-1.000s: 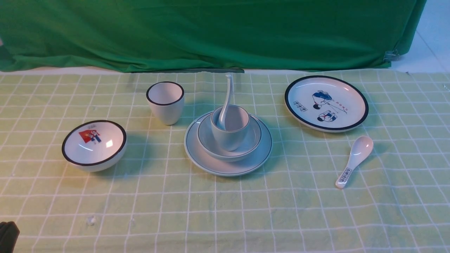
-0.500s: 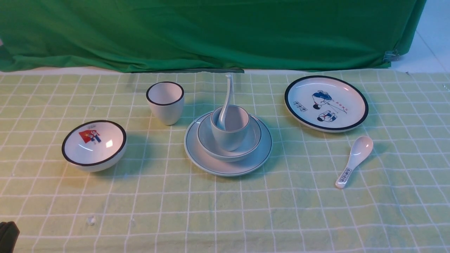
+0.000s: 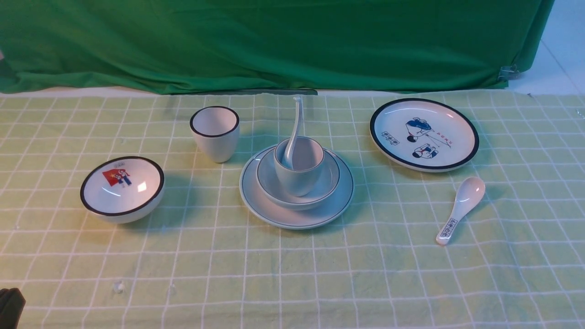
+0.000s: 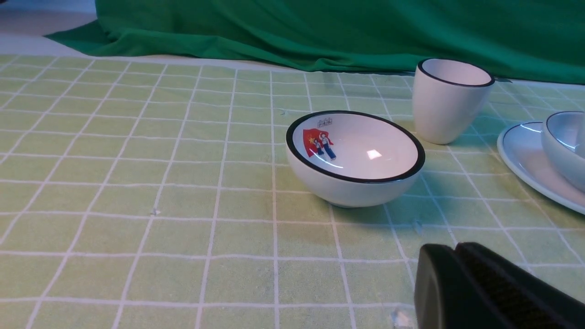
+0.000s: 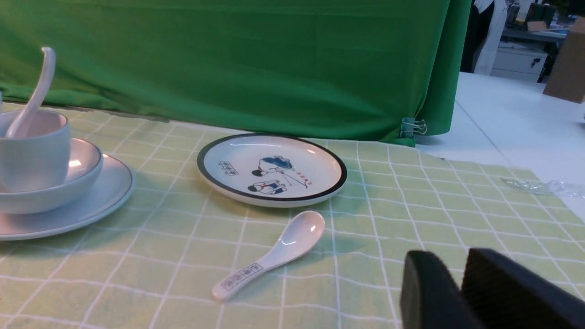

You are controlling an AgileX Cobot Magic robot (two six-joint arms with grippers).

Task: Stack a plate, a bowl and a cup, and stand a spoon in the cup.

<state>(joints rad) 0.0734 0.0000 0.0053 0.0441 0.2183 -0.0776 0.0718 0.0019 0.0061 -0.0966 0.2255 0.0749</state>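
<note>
Checked tablecloth (image 3: 228, 274) under plate (image 3: 274, 210), picture bowl (image 3: 122, 189), black-rimmed cup (image 3: 215, 133).

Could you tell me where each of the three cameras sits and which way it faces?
Front view: between the arms, facing forward over the checked cloth at the plate, bowl, cup, spoon; a dark corner only.
Left wrist view: low, facing the flag bowl; left gripper, jaws shut.
Right wrist view: low, facing the cartoon plate and lettered spoon; right gripper, a gap between its jaws.
Shared: both wrist views catch the plate.
</note>
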